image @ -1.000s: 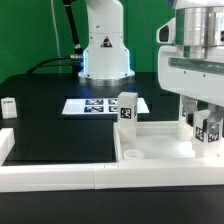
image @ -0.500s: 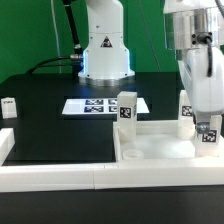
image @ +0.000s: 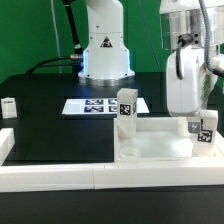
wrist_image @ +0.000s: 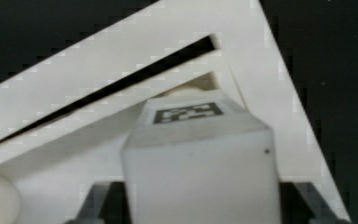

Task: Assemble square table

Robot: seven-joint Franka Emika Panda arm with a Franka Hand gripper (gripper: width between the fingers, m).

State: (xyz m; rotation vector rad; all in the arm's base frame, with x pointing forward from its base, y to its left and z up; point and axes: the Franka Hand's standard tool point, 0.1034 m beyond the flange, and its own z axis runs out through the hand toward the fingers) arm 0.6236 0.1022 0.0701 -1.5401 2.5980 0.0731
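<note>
The arm has twisted round over the last second, and the hand (image: 204, 128) now sits at the square top's (image: 160, 146) three o'clock corner, clamped on a leg (wrist_image: 194, 165) that stands upright there. Another leg (image: 126, 109) stands at eleven o'clock of the top. A third (image: 8, 107) waits at the bench's (image: 60, 135) nine o'clock edge. Four legs counted, one top; the fourth leg is partly hidden behind the gripper.

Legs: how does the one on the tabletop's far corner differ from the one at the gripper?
The corner leg stands free and upright on the tabletop; the gripped leg sits between the gripper's fingers. The corner leg is at the exterior view's middle, the gripped leg at its right edge. Both are short, white and tagged.
</note>
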